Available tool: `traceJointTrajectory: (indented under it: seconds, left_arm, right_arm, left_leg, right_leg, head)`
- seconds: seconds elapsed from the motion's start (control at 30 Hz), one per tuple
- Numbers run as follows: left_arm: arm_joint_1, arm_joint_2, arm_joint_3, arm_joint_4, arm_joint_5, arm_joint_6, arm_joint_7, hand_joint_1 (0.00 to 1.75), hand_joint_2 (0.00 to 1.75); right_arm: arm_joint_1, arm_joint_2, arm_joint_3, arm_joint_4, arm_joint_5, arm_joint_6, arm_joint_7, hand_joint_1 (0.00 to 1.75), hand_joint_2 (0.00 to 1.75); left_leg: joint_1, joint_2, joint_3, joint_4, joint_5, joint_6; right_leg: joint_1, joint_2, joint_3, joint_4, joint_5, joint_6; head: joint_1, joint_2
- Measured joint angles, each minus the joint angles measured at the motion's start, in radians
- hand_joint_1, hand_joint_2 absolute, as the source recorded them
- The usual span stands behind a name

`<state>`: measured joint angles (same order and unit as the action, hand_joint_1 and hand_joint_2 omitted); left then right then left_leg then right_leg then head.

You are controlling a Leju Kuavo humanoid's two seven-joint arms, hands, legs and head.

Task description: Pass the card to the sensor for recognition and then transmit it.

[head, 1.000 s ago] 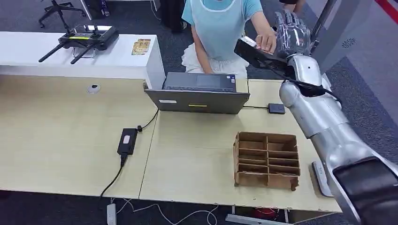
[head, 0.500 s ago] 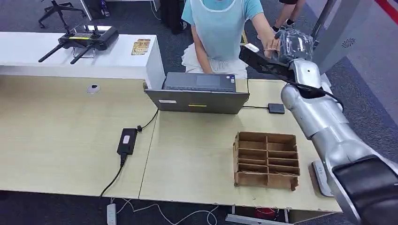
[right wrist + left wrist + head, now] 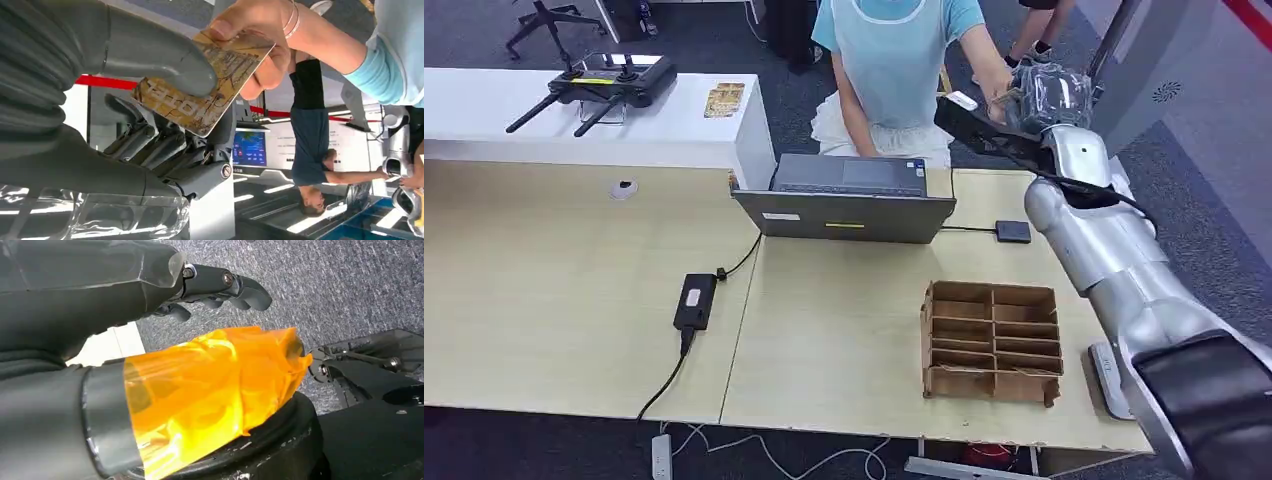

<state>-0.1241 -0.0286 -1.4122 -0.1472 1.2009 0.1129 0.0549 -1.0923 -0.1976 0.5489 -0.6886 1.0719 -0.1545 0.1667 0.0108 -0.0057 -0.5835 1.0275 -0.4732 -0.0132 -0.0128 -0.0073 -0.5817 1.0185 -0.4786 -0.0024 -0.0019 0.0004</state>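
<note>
card [image 3: 210,85]: tan-gold, with pale printed lettering and a worn pattern
state: pinned under the right hand's [image 3: 125,65] thumb, a person's hand [image 3: 255,45] gripping its far end
place: raised beyond the table's far edge
sensor [image 3: 1013,231]: small dark flat box, lying on the table by the laptop

Bright, even indoor light from overhead across the head view; only soft, short shadows under the laptop [image 3: 844,200] and the cardboard divider tray [image 3: 992,342]. Mild softness and bending toward the edges. Strong glare on the orange film [image 3: 210,390] in the left wrist view, close parts blurred. Clear in the right wrist view on the card [image 3: 205,95]; ceiling strip lights glowing, background washed out and hazy.
</note>
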Motion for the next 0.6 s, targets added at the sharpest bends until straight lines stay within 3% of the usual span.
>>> traceJointTrajectory:
  seconds: [0.6]
  left_arm:
    - [0.000, 0.000, 0.000, 0.000, 0.009, 0.002, -0.003, 0.00, 0.00]
  right_arm:
    - [0.001, 0.000, -0.046, -0.012, -0.041, -0.050, -0.012, 1.75, 1.75]
  left_leg:
    - [0.000, 0.000, 0.000, 0.000, 0.000, 0.000]
  right_leg:
    - [0.000, 0.000, -0.001, 0.000, 0.000, 0.000]
  head:
    - [0.000, 0.000]
